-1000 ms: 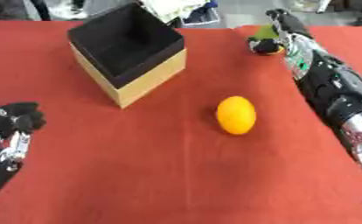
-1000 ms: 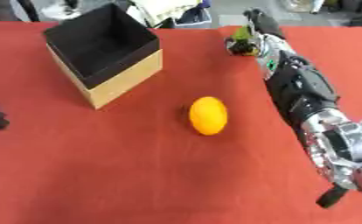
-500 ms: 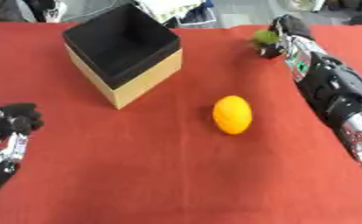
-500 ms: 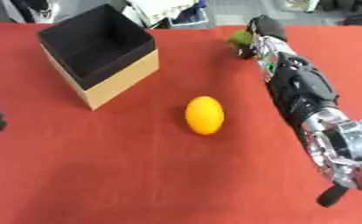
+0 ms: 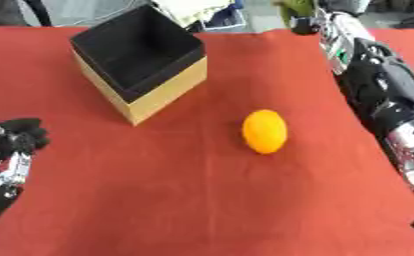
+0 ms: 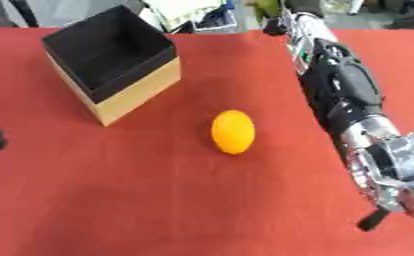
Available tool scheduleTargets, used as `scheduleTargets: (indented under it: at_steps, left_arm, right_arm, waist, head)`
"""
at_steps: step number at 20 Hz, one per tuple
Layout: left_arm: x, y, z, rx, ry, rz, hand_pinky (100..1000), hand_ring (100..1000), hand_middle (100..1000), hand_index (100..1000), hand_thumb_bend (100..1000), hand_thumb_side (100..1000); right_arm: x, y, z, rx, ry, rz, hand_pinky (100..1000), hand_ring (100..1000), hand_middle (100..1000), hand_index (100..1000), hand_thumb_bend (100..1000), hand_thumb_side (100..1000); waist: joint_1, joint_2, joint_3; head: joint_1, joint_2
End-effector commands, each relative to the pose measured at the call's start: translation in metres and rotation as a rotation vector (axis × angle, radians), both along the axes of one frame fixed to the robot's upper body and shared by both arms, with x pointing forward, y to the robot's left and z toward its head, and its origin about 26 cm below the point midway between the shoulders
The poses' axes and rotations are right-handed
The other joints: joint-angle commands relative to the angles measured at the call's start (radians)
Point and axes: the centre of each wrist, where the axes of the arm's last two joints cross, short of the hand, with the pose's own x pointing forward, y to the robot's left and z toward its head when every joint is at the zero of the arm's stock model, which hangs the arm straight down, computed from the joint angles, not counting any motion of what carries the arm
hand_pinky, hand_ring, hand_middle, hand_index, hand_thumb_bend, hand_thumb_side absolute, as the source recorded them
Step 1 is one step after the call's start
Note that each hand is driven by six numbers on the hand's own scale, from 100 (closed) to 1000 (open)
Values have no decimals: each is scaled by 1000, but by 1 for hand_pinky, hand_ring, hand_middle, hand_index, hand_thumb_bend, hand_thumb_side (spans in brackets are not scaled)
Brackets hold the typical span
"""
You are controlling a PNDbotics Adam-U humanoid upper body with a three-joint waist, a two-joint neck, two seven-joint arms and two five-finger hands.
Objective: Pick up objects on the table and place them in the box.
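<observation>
While the left hand (image 5: 14, 145) rested at the near left edge of the red worktop (image 5: 184, 200) with its fingers curled on nothing, much as before, the orange fruit (image 5: 265, 131) lay unmoved at mid-worktop, bare cloth all round it. Farther back on the left stood the open black-lined box (image 5: 140, 60), well apart from the fruit. Along the right side the right arm (image 6: 337, 85) had lifted, its hand (image 5: 308, 15) now raised above the far part of the worktop around something green (image 5: 294, 9); its fingers could not be made out.
</observation>
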Motion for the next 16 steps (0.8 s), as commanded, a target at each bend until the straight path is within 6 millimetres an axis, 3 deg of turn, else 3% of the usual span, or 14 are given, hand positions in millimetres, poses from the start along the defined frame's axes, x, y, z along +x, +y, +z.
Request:
scheduleTargets:
  at_steps: [1, 7, 16]
  left_arm:
    - [0, 0, 4, 2, -12, -7, 656, 616, 596, 764, 100, 663]
    - [0, -2, 3, 3, -11, -20, 656, 616, 596, 764, 100, 664]
    - [1, -7, 8, 4, -24, -44, 657, 615, 595, 764, 100, 662]
  right_arm:
    - [-5, 30, 40, -49, -90, 135, 668, 659, 362, 382, 112, 100]
    - [-10, 87, 49, -125, -55, 381, 684, 673, 382, 405, 104, 100]
    - [-6, 119, 31, -172, 55, 514, 693, 688, 413, 438, 100, 100]
  waist:
    - [1, -24, 5]
    - [1, -24, 28]
    - [-7, -15, 90]
  head:
    - [-7, 2]
    - [-21, 5]
    - [-50, -2]
